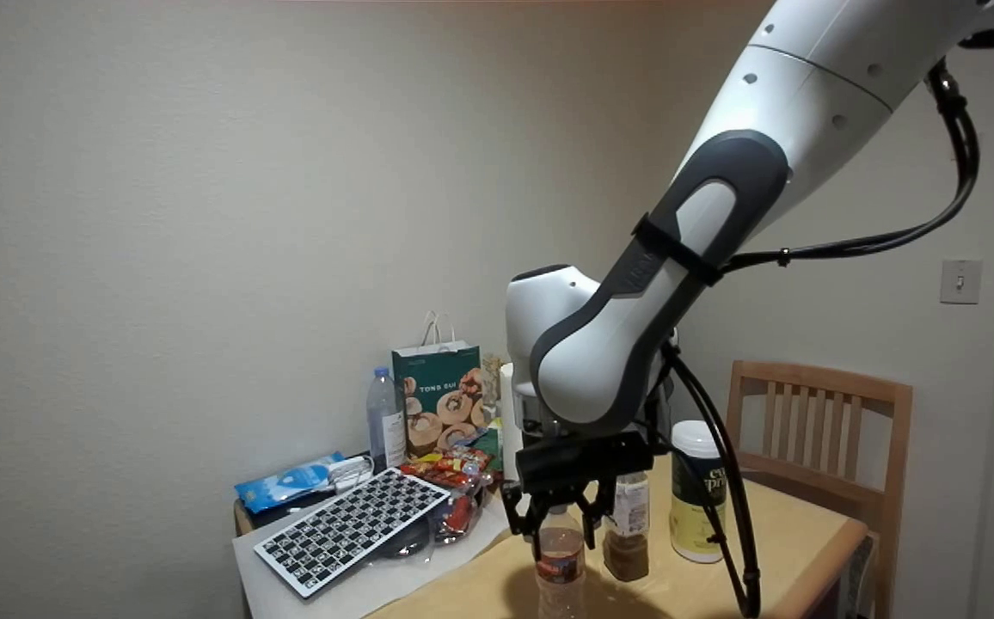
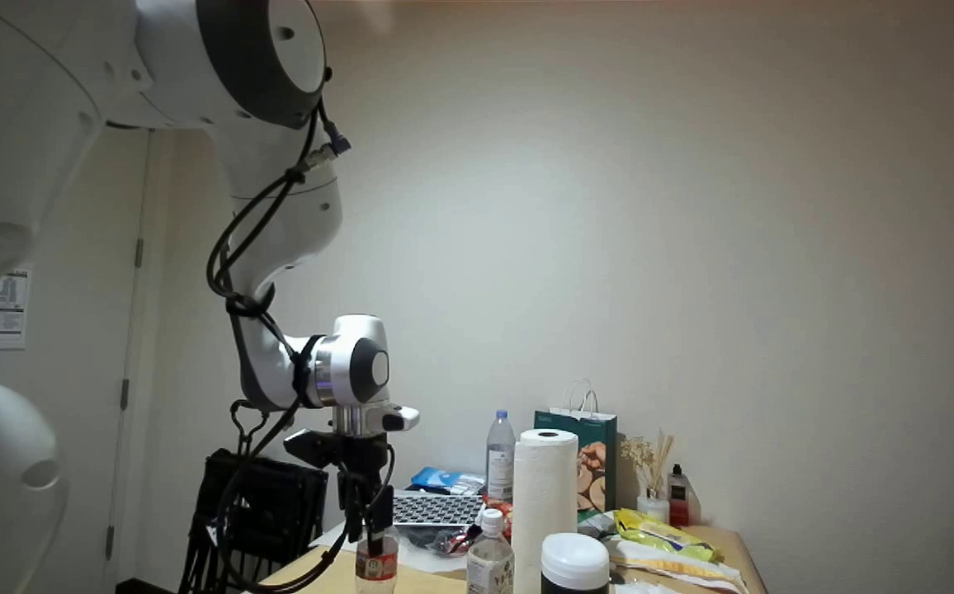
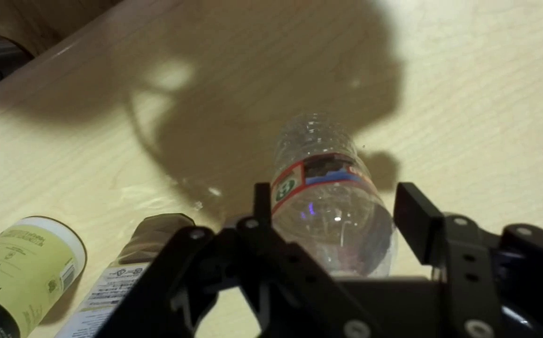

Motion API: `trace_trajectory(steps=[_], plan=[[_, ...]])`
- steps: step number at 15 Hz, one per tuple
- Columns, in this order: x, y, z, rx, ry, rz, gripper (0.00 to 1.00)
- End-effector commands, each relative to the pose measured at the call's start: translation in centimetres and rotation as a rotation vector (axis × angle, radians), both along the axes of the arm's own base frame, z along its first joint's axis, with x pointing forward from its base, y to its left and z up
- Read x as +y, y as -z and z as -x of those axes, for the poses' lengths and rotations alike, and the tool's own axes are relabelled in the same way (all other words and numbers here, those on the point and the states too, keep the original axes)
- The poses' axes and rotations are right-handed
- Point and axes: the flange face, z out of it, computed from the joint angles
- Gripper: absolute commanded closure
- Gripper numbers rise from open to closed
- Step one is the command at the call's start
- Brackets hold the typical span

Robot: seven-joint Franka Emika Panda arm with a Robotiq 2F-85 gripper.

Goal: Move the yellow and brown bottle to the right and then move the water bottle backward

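Note:
The water bottle, clear with a red-edged label, stands on the table in both exterior views (image 1: 561, 567) (image 2: 376, 568) and fills the middle of the wrist view (image 3: 332, 220). My gripper (image 1: 562, 543) points down over it, with a finger on either side of its upper part. In the wrist view the gripper (image 3: 330, 199) is open, with a small gap at the right finger. Its top is hidden by the gripper. The yellow and brown bottle (image 1: 697, 516), wide with a white lid, stands at the right; it also shows in the wrist view (image 3: 32, 267); its lid shows in an exterior view (image 2: 574, 559).
A slim bottle with brown contents (image 1: 628, 524) stands between the two task bottles, close to the gripper. A paper towel roll (image 2: 545, 495), a checkered board (image 1: 351, 529), snack packets (image 1: 454, 468), a tall bottle (image 1: 387, 421) and a green bag (image 1: 437, 395) stand farther back.

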Motion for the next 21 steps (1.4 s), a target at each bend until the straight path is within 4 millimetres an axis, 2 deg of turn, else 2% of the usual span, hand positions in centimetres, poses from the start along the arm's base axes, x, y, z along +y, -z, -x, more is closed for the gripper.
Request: trace_trajectory(steps=[1, 7, 13, 20, 21], plan=[[0.1, 0.1, -0.4, 0.010, -0.030, -0.034, 0.61], [-0.4, 0.0, -0.9, -0.004, 0.010, -0.016, 0.93], [-1.8, 0.6, -3.5, -0.041, 0.049, 0.031, 0.92], [-0.9, 1.5, -6.0, -0.022, 0.019, 0.071, 0.92], [-0.8, 1.4, -6.2, -0.015, 0.019, 0.074, 0.50]])
